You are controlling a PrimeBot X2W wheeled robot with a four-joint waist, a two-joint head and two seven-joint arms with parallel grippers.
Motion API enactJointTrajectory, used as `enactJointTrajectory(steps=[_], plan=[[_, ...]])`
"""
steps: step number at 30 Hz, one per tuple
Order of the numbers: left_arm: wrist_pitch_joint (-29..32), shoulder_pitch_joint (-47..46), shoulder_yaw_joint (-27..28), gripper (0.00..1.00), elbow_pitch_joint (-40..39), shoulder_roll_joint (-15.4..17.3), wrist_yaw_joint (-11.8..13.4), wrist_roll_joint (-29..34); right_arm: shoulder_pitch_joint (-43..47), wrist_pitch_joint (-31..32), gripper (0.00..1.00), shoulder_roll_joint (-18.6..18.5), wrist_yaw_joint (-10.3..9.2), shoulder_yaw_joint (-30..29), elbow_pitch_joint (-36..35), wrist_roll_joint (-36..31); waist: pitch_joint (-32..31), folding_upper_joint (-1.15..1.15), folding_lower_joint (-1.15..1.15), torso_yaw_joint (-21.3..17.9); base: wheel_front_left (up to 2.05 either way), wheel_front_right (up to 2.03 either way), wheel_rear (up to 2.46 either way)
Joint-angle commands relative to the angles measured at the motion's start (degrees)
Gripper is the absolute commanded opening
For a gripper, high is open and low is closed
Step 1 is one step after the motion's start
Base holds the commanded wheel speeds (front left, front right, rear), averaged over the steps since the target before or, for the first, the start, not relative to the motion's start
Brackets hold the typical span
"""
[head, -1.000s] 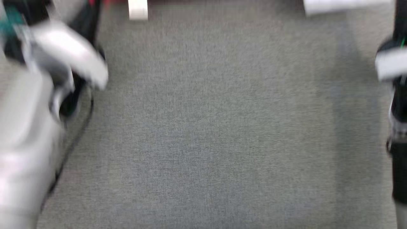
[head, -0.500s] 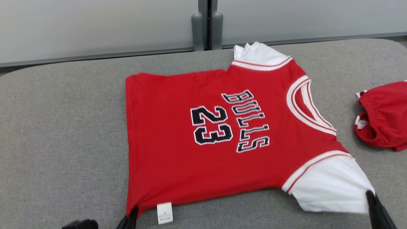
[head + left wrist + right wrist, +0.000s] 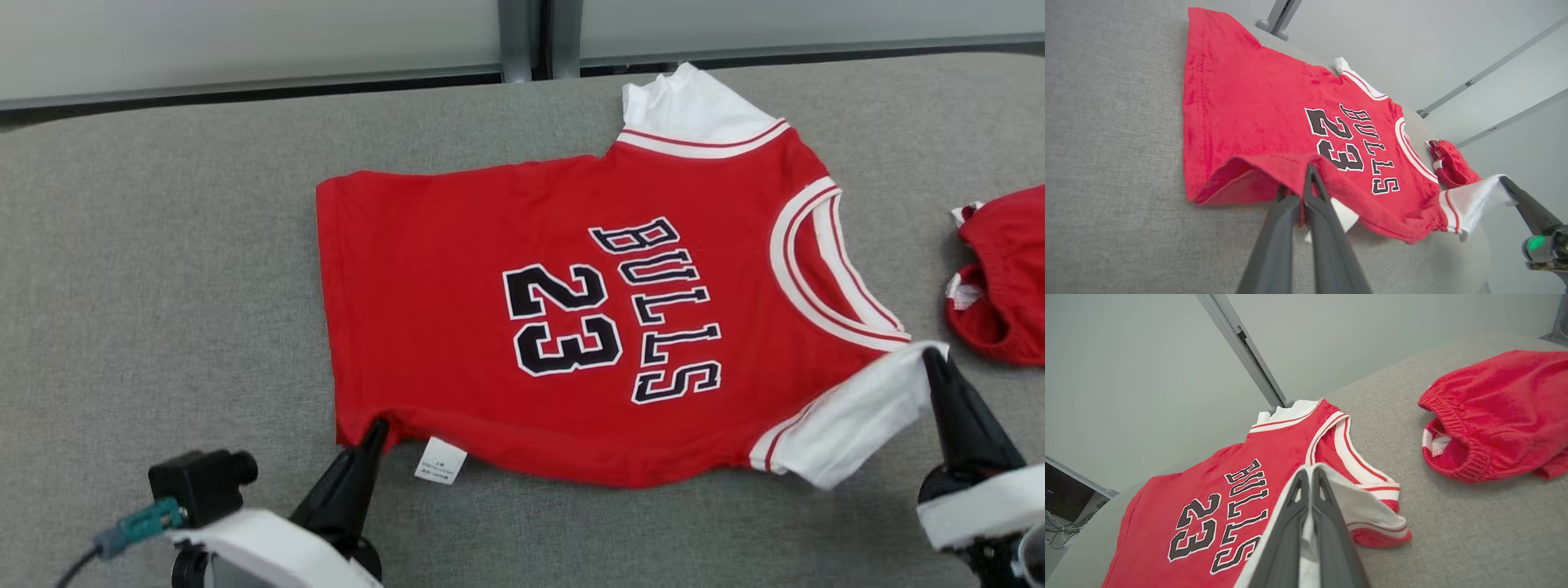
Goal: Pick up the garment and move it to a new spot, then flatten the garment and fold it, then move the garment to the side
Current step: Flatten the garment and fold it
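Right now the left gripper (image 3: 376,428), lower left of the head view, has its dark fingers pinched shut on the hem corner of a red fabric basketball jersey (image 3: 424,269) with white sleeves. At lower right, the right gripper (image 3: 931,356) clamps the near sleeve. The jersey lies spread mid-frame on a grey fabric-covered table (image 3: 163,269), with crumpled red shorts (image 3: 1004,261) apart at the right edge.
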Motion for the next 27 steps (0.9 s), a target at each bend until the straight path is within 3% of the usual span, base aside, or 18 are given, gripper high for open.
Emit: enactJointTrajectory(steps=[1, 8, 14, 15, 16, 17, 23, 27], plan=[[0.5, -1.1, 0.4, 0.00, -0.1, 0.3, -0.2, -0.7, -1.1, 0.5, 0.00, -0.7, 0.02, -0.1, 0.4, -0.7, 2.2, 0.00, 0.00, 1.0, 0.00, 0.00, 0.00], [8.1, -14.7, 0.7, 0.00, 4.6, 0.5, 0.7, -1.1, -15.8, 8.0, 0.00, -4.7, 0.02, 0.1, 6.7, -3.1, 6.1, 0.00, 0.00, 2.9, 0.00, 0.00, 0.00], [11.6, -23.4, -2.3, 0.00, 14.0, -0.5, 0.1, 1.6, -25.6, 9.2, 0.00, -7.1, 0.02, 0.6, 14.8, -5.2, 8.1, 0.00, 0.00, 4.1, 0.00, 0.00, 0.00], [11.5, -24.6, -2.6, 0.04, 16.0, -0.8, 0.2, 2.1, -27.0, 8.8, 0.28, -7.1, 0.02, 0.9, 16.1, -5.6, 8.2, 0.00, 0.00, 4.1, 0.00, 0.00, 0.00], [11.5, -25.6, -3.5, 0.69, 17.6, -0.4, -0.1, 3.5, -28.1, 8.5, 0.89, -7.7, 0.02, 1.8, 17.3, -6.4, 8.4, 0.00, 0.00, 4.0, 0.00, 0.00, 0.00], [11.4, -26.3, -3.9, 1.00, 18.9, -0.5, -0.2, 4.1, -29.0, 8.2, 1.00, -8.1, 0.02, 2.5, 18.5, -7.2, 8.5, 0.00, 0.00, 3.9, 0.00, 0.00, 0.00], [8.2, -24.6, -3.5, 1.00, 20.4, -0.4, -0.3, 5.1, -28.3, 5.1, 1.00, -12.2, 0.02, 6.3, 18.7, -9.9, 7.7, 0.00, 0.00, 3.0, 0.00, 0.00, 0.00], [8.1, -19.3, -3.5, 1.00, 15.5, 1.4, 0.0, 4.0, -20.6, 9.2, 1.00, -15.9, 0.01, 7.4, 12.7, -10.4, 6.7, 0.00, 0.00, 1.9, 0.00, 0.00, 0.00]])
